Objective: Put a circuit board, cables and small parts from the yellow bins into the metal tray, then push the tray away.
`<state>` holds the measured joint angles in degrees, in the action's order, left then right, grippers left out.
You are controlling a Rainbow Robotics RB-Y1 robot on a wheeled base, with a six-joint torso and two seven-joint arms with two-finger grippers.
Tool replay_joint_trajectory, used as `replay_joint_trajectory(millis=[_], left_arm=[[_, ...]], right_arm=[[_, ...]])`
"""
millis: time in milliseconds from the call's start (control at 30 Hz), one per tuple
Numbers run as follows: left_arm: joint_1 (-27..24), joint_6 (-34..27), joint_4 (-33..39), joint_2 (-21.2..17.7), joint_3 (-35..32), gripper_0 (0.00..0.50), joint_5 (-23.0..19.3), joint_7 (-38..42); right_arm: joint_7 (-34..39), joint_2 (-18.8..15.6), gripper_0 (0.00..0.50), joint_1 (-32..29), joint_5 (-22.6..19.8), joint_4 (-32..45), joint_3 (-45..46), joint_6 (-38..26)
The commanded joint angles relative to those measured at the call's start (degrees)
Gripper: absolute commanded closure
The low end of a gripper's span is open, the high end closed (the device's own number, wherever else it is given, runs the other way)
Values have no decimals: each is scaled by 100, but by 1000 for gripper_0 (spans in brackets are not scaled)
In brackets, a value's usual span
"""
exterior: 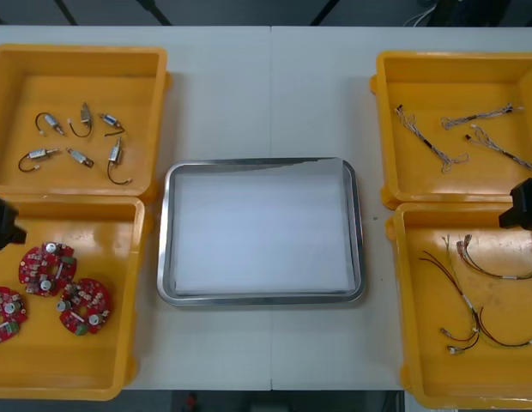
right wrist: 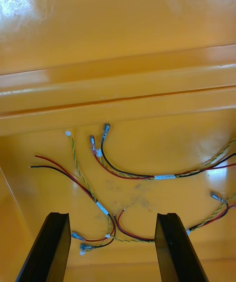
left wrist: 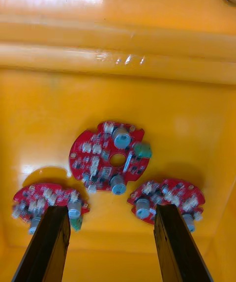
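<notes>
Three round red circuit boards lie in the near left yellow bin. The left gripper is over them, fingers open. The right gripper, fingers also apart, is over the red, black and yellow cables in the near right bin. The metal tray sits mid-tabletop, between the bins. The far left bin holds small metal parts; the far right bin holds twisted cables.

the tray lies open from above at the table's middle; yellow bins wall both side edges, leaving bare table strips beside the tray.
</notes>
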<state>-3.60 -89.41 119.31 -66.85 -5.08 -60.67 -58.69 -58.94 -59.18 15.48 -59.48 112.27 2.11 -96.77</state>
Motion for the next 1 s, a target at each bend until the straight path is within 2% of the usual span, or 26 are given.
replay_joint_trajectory(millis=[33,167,500,1000], left_arm=[[228,-639,75,-100,-143,0,-59,-424],[255,-701,75,-206,-354,0,-437,-433],[325,-833,75,-302,-837,0,-648,-459],[1564,-305,92,-294,-1874,0,-762,-609]], right_arm=[[-733,-471,0,-133,-152,23,18,61],[-1357,-603,0,-203,-196,23,18,61],[-2991,-779,0,-458,-327,32,62,141],[-6648,-779,0,-1469,-609,32,677,808]])
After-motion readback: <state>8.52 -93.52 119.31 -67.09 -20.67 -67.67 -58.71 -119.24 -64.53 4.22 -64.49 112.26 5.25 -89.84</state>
